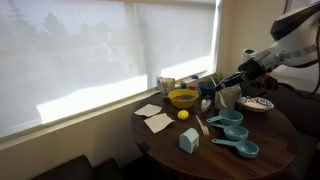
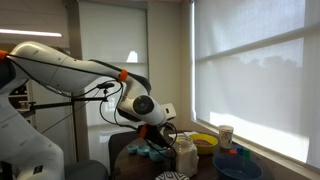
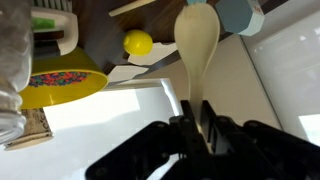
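1. Nearest, in the wrist view, the gripper (image 3: 197,118) had its fingers pressed together on the thin handle of a pale wooden spoon (image 3: 197,45), with no gap showing beside the handle.
2. The spoon was held above the dark round table (image 1: 275,135). Its long axis ran straight out from the fingers, up the middle of the wrist view, with the oval bowl at the far end pointing away from the gripper.
3. Left of the handle stood a yellow bowl (image 3: 60,85) with coloured dots inside, and a clear jar (image 3: 10,70) blurred at the picture's edge beside it.
4. Further on, a lemon (image 3: 138,42) lay just left of the spoon's bowl, apart from it, with white paper (image 3: 130,72) below.
5. Right of the spoon's tip sat a blue block (image 3: 240,12), close by; touching or not, I cannot tell.
6. In an exterior view, blue measuring cups (image 1: 232,118) and a patterned plate (image 1: 257,103) lay beyond on the table, with the bright window blind (image 1: 80,60) behind.
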You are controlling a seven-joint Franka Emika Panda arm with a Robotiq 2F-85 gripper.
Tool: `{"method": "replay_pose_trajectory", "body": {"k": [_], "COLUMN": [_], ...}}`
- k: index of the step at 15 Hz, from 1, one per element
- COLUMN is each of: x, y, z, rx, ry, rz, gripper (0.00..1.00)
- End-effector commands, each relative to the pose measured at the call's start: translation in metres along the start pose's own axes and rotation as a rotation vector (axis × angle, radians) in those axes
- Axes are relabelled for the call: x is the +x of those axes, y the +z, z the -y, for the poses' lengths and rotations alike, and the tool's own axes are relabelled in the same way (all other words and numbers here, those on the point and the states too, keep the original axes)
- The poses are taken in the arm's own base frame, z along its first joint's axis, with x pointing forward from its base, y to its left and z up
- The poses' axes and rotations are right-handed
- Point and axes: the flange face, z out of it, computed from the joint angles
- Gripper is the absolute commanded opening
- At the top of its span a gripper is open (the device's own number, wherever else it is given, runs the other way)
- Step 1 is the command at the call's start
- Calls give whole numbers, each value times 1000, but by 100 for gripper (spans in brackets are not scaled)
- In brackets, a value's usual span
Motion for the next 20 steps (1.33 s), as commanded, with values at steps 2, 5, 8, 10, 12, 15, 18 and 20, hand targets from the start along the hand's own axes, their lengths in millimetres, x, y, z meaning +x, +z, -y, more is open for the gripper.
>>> {"method": "replay_pose_trajectory", "body": {"k": [2,5,8,10,12,15,18,20], "x": [-10,-13,-14,-12,-4,9,19,25], "y": [-9,-12,-13,-12,-11,-8,2,2], "z": [0,-5,-7,-7,-1,8,10,8], "rx": [61,67,72,36,4,-84,-160,-221], "ry": [5,22,31,92,140,212,293,347], "rz": [-57,-50,-43,-17,2,51,137,198], "gripper": [3,3,3,3,3,3,3,3]}}
